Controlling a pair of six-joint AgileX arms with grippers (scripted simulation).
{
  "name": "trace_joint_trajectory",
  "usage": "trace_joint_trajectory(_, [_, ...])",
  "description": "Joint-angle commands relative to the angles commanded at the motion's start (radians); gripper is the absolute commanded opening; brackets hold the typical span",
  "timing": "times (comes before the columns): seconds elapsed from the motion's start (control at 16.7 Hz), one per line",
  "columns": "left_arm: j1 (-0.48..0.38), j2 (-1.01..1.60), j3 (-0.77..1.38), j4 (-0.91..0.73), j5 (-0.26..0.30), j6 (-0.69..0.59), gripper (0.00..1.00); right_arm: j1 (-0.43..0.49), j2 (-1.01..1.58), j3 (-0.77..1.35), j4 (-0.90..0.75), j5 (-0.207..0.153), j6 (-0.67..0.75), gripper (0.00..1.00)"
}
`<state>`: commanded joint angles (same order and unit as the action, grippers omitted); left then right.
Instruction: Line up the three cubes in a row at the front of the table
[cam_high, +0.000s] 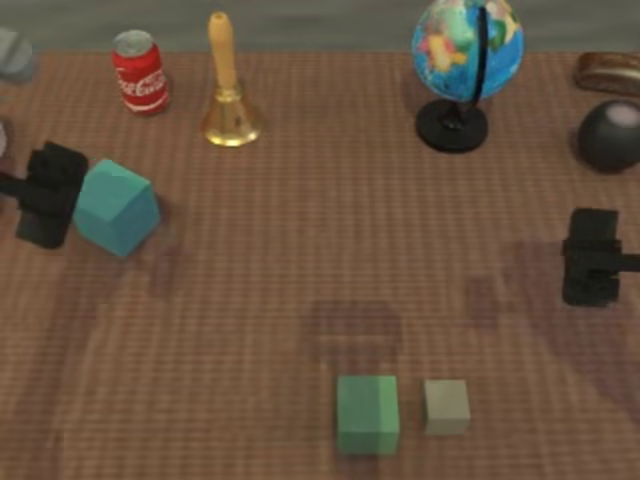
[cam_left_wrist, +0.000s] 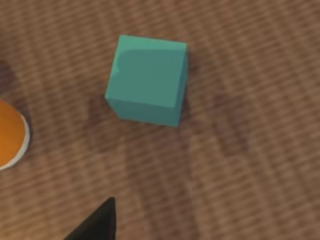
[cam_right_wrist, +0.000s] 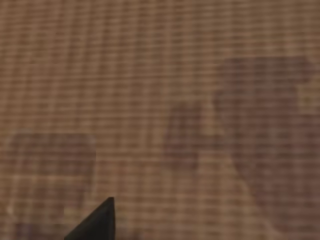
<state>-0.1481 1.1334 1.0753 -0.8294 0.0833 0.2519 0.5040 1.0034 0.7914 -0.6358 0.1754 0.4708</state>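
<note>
Top view: bell (cam_high: 229, 100) behind teal cube (cam_high: 117, 207).

A broad brown table (cam_high: 300, 250) with a fine woven, ribbed texture filled nearly the whole top view. Beyond its far edge ran a narrow grey strip, too blurred to tell whether floor or wall. Light fell from above, laying soft dark shadows on the weave near the middle front and toward the right side. Along the far edge stood a red soda can (cam_high: 140, 72), a brass bell (cam_high: 228, 90), a globe (cam_high: 466, 60) and a dark grey ball (cam_high: 610, 135).
</note>
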Motion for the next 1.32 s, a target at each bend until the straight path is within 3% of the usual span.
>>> trace_joint_trajectory(0.3, [-0.02,0.555,0.448,-0.29,-0.01,0.101,1.0,-0.205,-0.455,-0.349,0.223,-0.011,-0.207,1.0])
trace_joint_trajectory(0.72, [0.012,1.048,0.846,-0.454,-0.053,0.188,1.0,-0.417,-0.857,-0.684,0.509,-0.107,-0.408,1.0])
trace_joint_trajectory(1.02, [0.042,1.219,0.996,-0.463,-0.076,0.211,1.0,-0.488,-0.992,-0.782,0.624,-0.168,-0.466,1.0])
trace_joint_trajectory(1.32, [0.047,1.231,1.007,-0.46,-0.079,0.213,1.0,-0.494,-1.003,-0.791,0.636,-0.175,-0.471,1.0])
